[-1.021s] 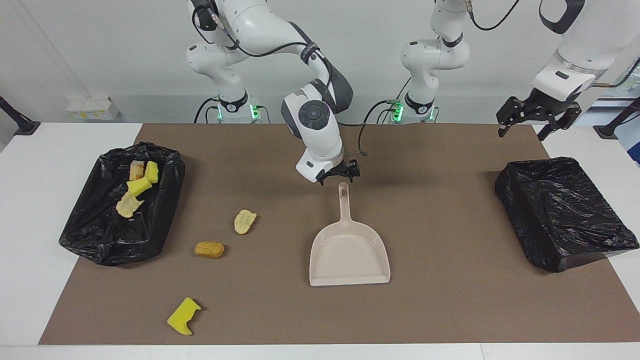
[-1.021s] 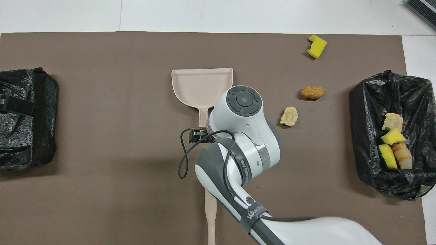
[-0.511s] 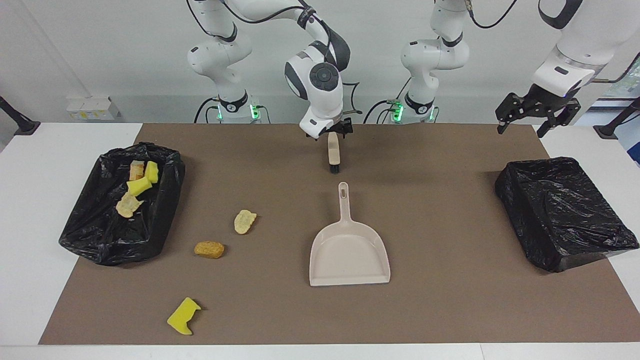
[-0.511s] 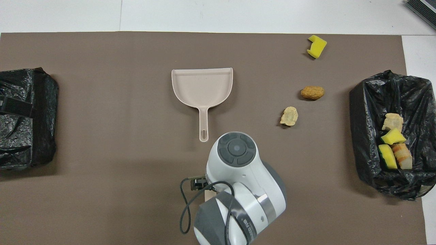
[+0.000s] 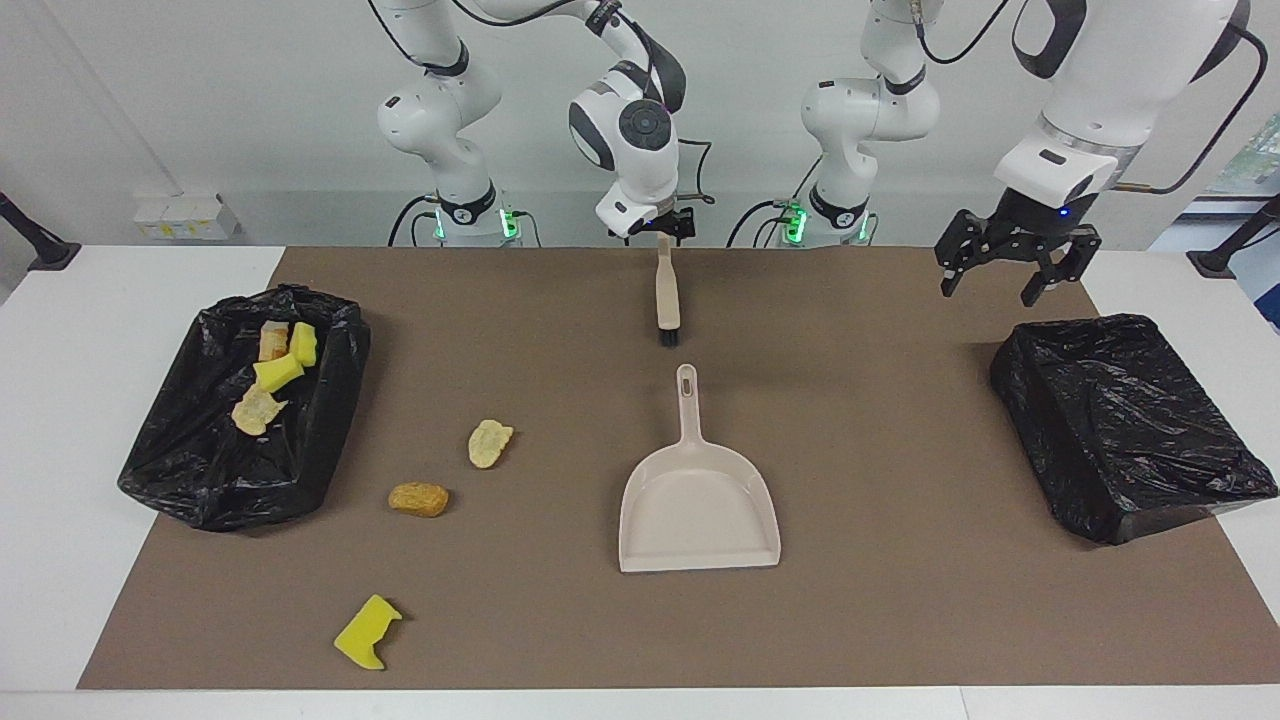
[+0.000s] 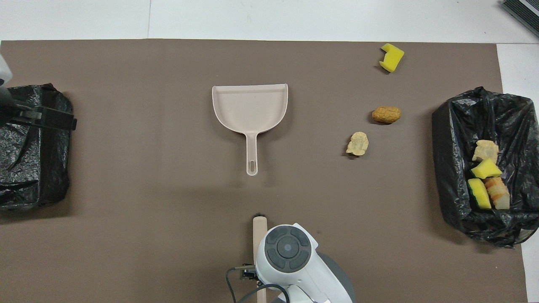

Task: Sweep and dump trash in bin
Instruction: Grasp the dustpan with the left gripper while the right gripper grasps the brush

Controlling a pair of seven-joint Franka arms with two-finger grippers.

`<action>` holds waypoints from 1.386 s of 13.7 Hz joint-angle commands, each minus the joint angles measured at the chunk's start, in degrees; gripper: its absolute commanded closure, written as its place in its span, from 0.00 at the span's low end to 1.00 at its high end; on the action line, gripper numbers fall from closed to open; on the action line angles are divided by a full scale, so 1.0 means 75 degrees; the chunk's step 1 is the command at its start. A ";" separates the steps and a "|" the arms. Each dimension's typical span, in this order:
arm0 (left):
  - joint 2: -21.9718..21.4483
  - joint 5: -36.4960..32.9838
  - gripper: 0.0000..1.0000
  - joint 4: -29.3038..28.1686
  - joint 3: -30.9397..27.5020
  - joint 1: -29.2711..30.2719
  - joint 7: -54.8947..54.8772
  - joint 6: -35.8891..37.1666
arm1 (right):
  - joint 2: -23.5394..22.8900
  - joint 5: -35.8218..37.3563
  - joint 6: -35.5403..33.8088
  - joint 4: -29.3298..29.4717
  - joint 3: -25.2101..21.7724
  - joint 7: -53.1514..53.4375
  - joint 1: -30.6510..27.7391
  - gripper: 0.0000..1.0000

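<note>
- Dustpan (image 5: 699, 515): plain beige.
- Brush (image 5: 666, 300): beige handle, black bristles.
- Table mat (image 5: 880, 600): uniform brown.
- Bin liners (image 5: 205, 470) (image 5: 1130, 430): glossy black.
- Loose scraps: bright yellow sponge chunk (image 5: 366, 631), orange-brown piece (image 5: 419, 498), pale tan piece (image 5: 489, 443).

Counts:
- Yellow sponge chunks: 3. One on mat (image 5: 367, 632), two in bin (image 5: 279, 373) (image 5: 304, 343).
- Tan-orange bread pieces: 4. Two on mat (image 5: 419, 499) (image 5: 490, 443), two in bin (image 5: 256, 410) (image 5: 273, 340).
- Trash scraps total: 7; 3 loose on mat, 4 in bin.
- Black-bagged bins: 2. One with scraps (image 5: 210, 470), one with none showing (image 5: 1130, 430).
- Dustpan (image 5: 698, 500): 1.
- Brush (image 5: 667, 300): 1.
- Brown mat (image 5: 900, 600): 1.
- Arms: 2; grippers: 2, right gripper (image 5: 664, 228), left gripper (image 5: 1012, 265).
</note>
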State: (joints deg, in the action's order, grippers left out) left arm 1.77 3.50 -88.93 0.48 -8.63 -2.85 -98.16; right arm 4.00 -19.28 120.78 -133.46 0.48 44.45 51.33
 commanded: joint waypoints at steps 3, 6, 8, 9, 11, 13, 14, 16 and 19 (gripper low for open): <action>0.1143 0.0154 0.00 -0.0072 -0.0099 -0.1261 0.1395 -0.1617 | 0.0123 -0.0172 0.0760 -0.0651 -0.0005 0.0108 0.0434 0.21; 0.2022 0.0131 0.00 -0.0037 -0.0099 -0.2162 0.2590 -0.2449 | 0.0135 -0.0114 0.0643 -0.0651 -0.0005 0.0143 0.0434 0.58; 0.2317 0.0142 0.00 -0.0305 -0.0099 -0.2760 0.3656 -0.2859 | 0.0135 -0.0020 0.0654 -0.0627 -0.0005 0.0167 0.0434 0.93; 0.2353 0.0142 0.00 -0.0492 -0.0099 -0.2926 0.3789 -0.3093 | 0.0181 0.0085 0.0654 -0.0616 -0.0005 0.0155 0.0422 1.00; 0.2446 0.0142 0.00 -0.1077 -0.0099 -0.3079 0.3790 -0.3748 | 0.0496 0.0342 0.0189 -0.0569 -0.0110 0.0016 0.0201 1.00; 0.2447 0.0143 0.00 -0.1593 -0.0099 -0.3278 0.3813 -0.4149 | 0.0871 0.0904 -0.0620 -0.0522 -0.0075 -0.0662 -0.0722 1.00; 0.2459 0.0154 0.03 -0.1735 -0.0099 -0.3441 0.3813 -0.4173 | 0.1001 0.1197 -0.0948 -0.0522 -0.0087 -0.0943 -0.1063 1.00; 0.2563 0.0154 0.06 -0.1865 -0.0099 -0.3595 0.3837 -0.4209 | 0.1177 0.1748 -0.1407 -0.0522 -0.0087 -0.1471 -0.1813 1.00; 0.2763 0.0154 0.14 -0.1830 -0.0111 -0.3631 0.3872 -0.4408 | 0.1039 0.2380 -0.1887 0.0073 -0.0087 -0.2490 -0.2879 1.00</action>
State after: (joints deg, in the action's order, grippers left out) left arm 22.45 4.23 -101.98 0.81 -35.21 25.86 -129.45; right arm 12.38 -4.28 109.29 -136.12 -0.80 29.71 33.68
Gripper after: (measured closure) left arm 0.128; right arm 0.740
